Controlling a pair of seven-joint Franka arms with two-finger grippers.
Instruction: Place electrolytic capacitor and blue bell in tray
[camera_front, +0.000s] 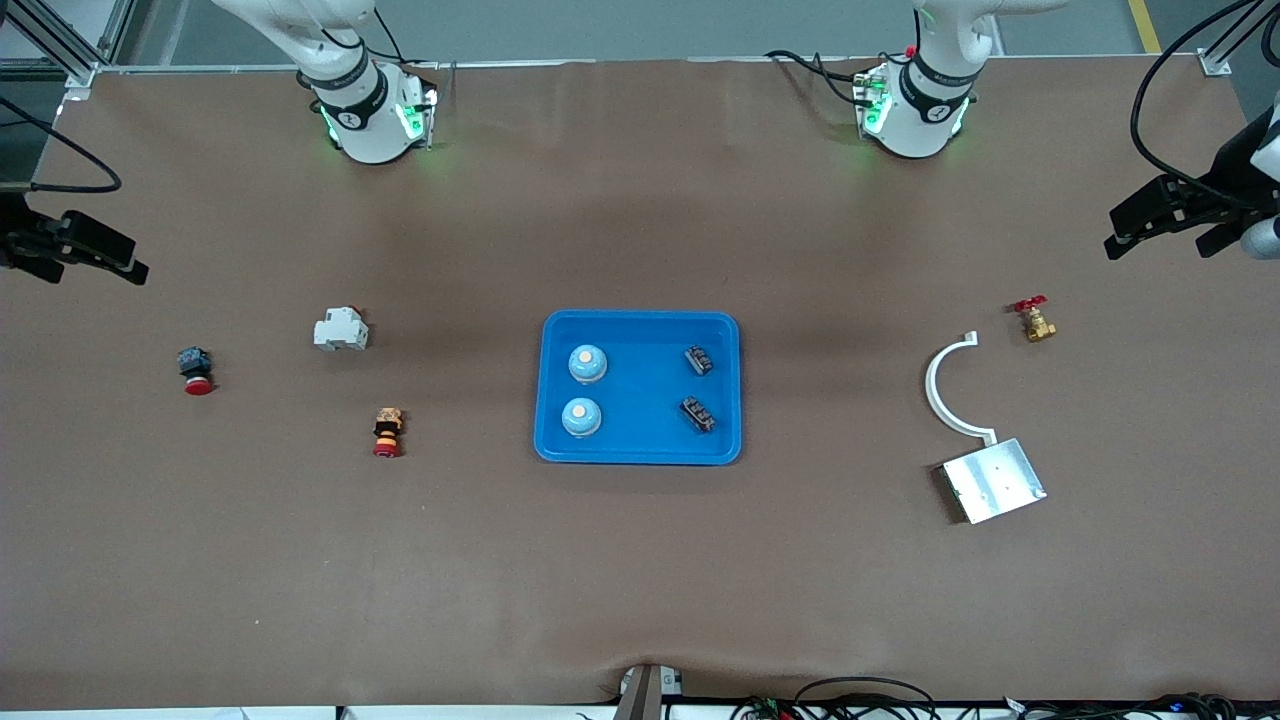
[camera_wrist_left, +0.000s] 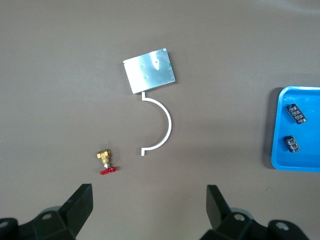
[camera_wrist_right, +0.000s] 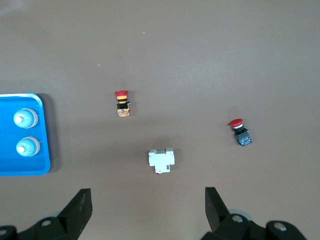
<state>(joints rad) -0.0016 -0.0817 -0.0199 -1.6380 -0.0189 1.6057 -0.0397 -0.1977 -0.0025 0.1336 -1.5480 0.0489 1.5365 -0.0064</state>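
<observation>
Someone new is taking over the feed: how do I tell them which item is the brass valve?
Start at the blue tray mid-table and go toward the left arm's end, past the white curved bracket. The brass valve lies just past the bracket's top tip, farther from the front camera than the metal plate. It is the only gold-coloured piece, with a red handle.

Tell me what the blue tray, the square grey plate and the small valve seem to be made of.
Shallow bright-blue rectangular tray: probably plastic, uniform colour, rounded moulded rim. Flat square grey plate: likely bare metal, pale silvery sheen. Small valve with red handle: body looks like brass, yellow-gold; handle material unclear.
</observation>
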